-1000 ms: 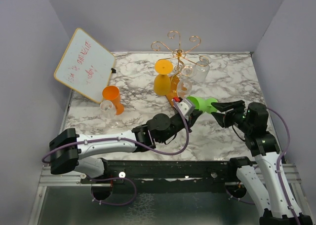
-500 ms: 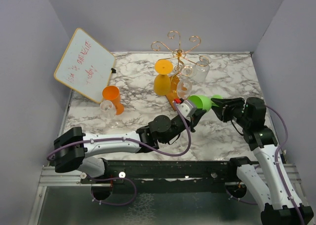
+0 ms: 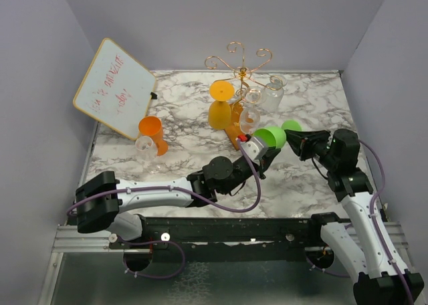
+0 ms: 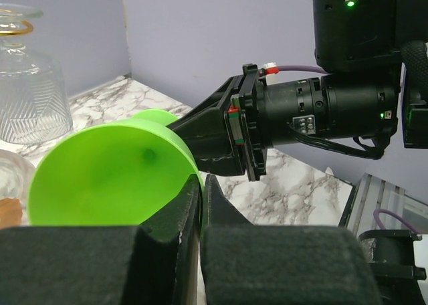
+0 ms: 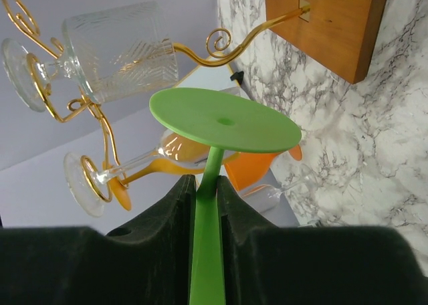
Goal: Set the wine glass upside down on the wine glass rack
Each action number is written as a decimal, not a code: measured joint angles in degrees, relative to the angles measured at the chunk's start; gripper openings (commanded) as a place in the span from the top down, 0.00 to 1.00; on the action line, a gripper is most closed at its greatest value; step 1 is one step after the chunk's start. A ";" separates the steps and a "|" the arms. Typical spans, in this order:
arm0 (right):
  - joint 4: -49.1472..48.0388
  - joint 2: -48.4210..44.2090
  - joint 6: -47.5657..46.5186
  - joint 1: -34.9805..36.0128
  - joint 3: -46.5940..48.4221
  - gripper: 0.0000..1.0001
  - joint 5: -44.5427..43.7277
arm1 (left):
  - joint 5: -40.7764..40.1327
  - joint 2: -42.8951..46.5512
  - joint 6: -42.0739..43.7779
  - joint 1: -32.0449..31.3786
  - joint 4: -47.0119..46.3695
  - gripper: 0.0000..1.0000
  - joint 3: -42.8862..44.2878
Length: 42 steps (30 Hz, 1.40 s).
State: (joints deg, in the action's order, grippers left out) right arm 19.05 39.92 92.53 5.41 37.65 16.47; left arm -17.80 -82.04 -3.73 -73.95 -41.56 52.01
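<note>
marble tabletop (image 3: 167, 91): green wine glass (image 3: 273, 136), held sideways, stem between right gripper's closing fingers; left gripper (image 4: 200, 191), fingers together, pinching its bowl rim; wine glass rack (image 3: 239, 67) behind.

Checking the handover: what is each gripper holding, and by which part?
Both are at the green glass: the left gripper pinches its bowl rim, and the right gripper is closing on its stem.

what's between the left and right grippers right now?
Only the green wine glass, clearest in the top view. The left gripper pinches its bowl rim and the right gripper is closing on its stem.
</note>
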 measured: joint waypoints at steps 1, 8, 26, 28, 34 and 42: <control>-0.48 0.44 0.07 0.00 -0.20 0.75 0.42 | 0.17 -0.20 0.00 0.00 0.00 1.00 0.00; -2.19 2.51 0.20 0.00 -0.55 0.78 1.90 | 0.83 -1.03 0.24 0.13 0.07 1.00 0.00; -11.32 2.47 -15.47 -0.20 -1.99 0.99 -3.08 | -1.18 1.68 -5.81 -0.04 0.83 0.24 -8.26; -13.20 1.97 -19.78 -0.22 -2.49 0.99 -4.70 | -1.64 3.89 -7.02 0.00 1.40 0.19 -10.21; -18.16 -1.68 -35.95 -0.22 -4.74 0.99 -8.22 | -1.68 11.08 -11.39 0.48 4.26 0.07 -12.17; -20.70 -8.17 -58.86 -0.20 -4.61 0.99 -9.68 | 1.46 13.94 -14.32 1.62 11.96 0.01 -8.59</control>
State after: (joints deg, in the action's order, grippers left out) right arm -1.65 31.75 33.67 5.21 33.04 6.79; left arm -16.34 -68.10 -18.04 -72.34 -29.61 43.42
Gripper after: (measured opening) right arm 0.043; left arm 0.986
